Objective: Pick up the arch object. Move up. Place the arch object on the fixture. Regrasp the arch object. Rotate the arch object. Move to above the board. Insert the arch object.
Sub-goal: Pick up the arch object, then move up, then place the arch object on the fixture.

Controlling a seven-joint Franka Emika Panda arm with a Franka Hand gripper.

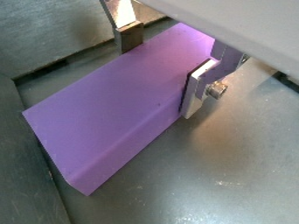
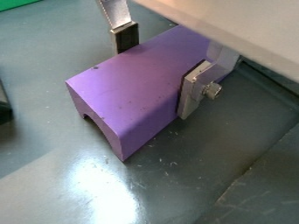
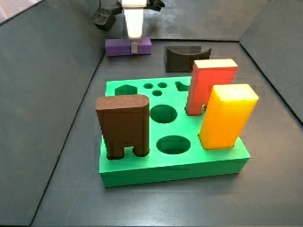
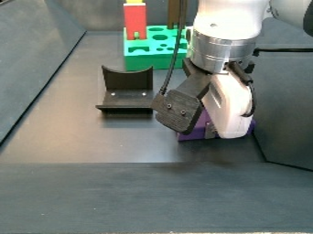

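You see the arch object (image 1: 117, 114) as a smooth, matt purple block of plastic-like look, lying on a dark grey bench (image 2: 198, 188) whose scuffed surface gives a dull sheen under the light, while the tool (image 2: 158, 63) down around the block has flat silver metal fingers (image 2: 197, 87) with dark matt pads. In a side view the board (image 3: 178, 164) looks like smooth bright green plastic, the fixture (image 4: 123, 90) dark and matt, and the tool's body (image 4: 230, 41) glossy white.
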